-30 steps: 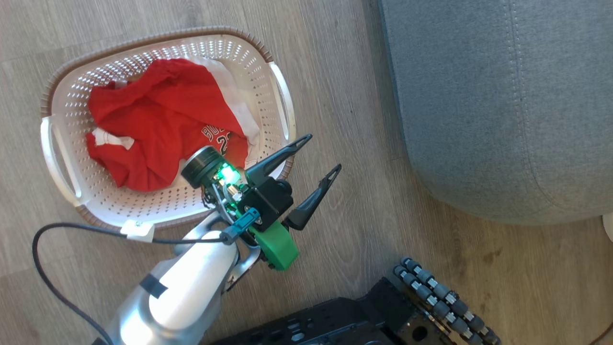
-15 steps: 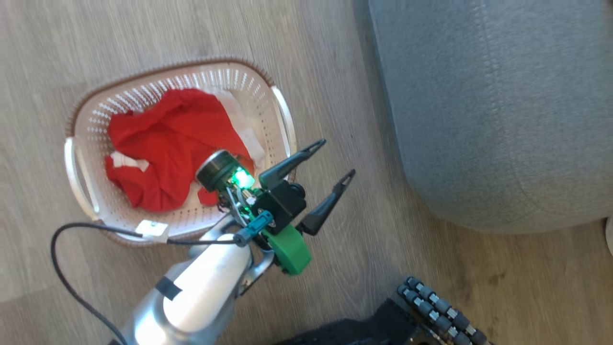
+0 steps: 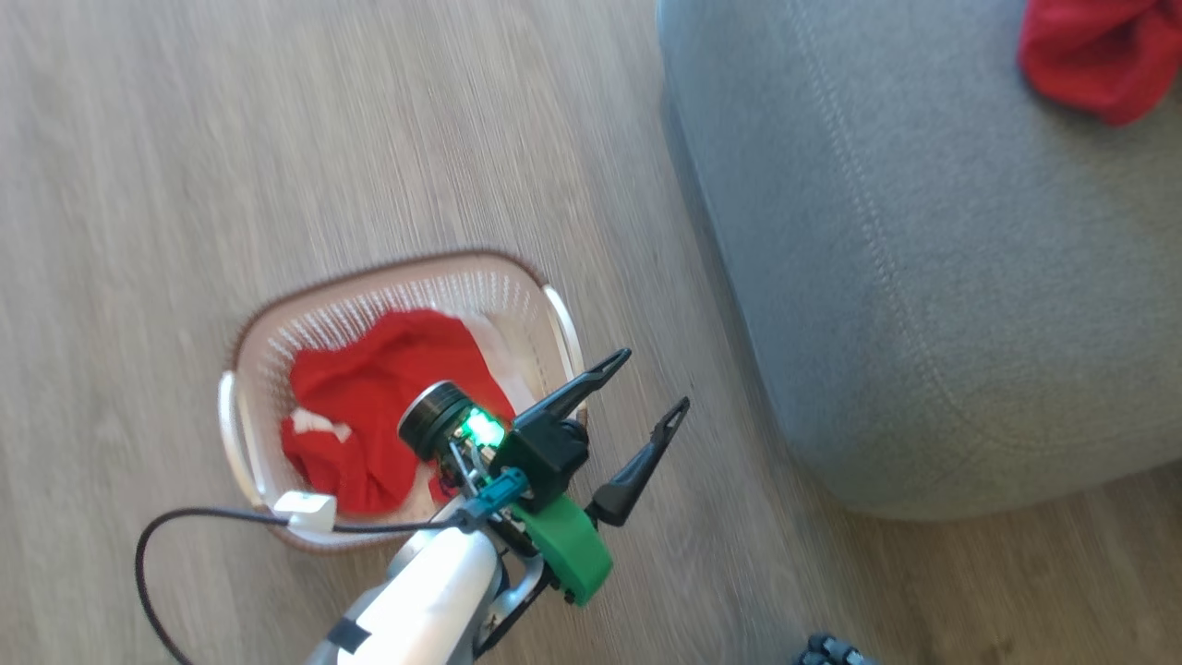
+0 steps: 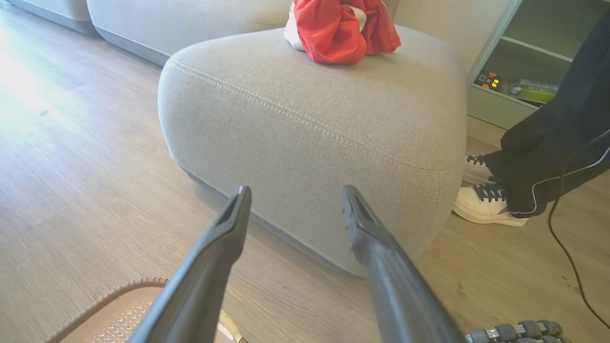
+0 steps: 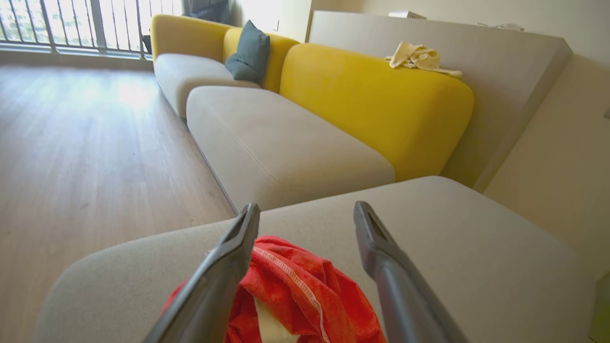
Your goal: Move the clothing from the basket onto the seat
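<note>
Left end effector (image 3: 655, 378) hovering just right of basket (image 3: 388, 309), jaws apart, empty. Right end effector (image 5: 306, 206), jaws apart, hanging over red garment (image 5: 305, 295) lying on seat (image 5: 452, 228). Other clothing (image 3: 369, 406) lying in basket.

Pale left forearm (image 3: 434, 591) angles up and rightward, left jaws spread wide — right jaws equally parted.
</note>
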